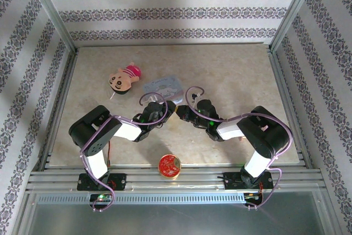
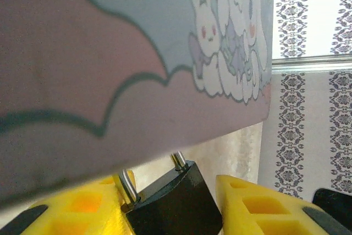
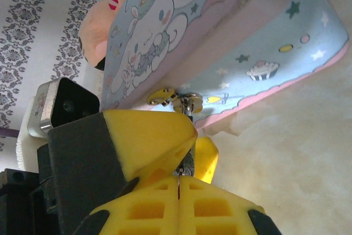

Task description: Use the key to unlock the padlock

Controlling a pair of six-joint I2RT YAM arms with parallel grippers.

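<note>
A small black padlock (image 2: 170,207) with a silver shackle hangs from the latch (image 3: 179,100) of the pale blue cartoon tin (image 1: 164,86). My left gripper (image 2: 170,191) has its yellow fingers (image 2: 82,207) pressed against both sides of the lock body. From the other side, my right gripper (image 3: 179,180) is shut, its tips against the padlock's (image 3: 188,163) underside. A sliver of metal shows there, and the rest of the key is hidden between the pads. In the top view both grippers (image 1: 168,108) (image 1: 179,111) meet just in front of the tin.
A doll with a pink striped top (image 1: 124,79) lies left of the tin. A round red disc (image 1: 169,165) sits at the table's near edge between the arm bases. Patterned walls enclose the table (image 1: 242,75) on three sides.
</note>
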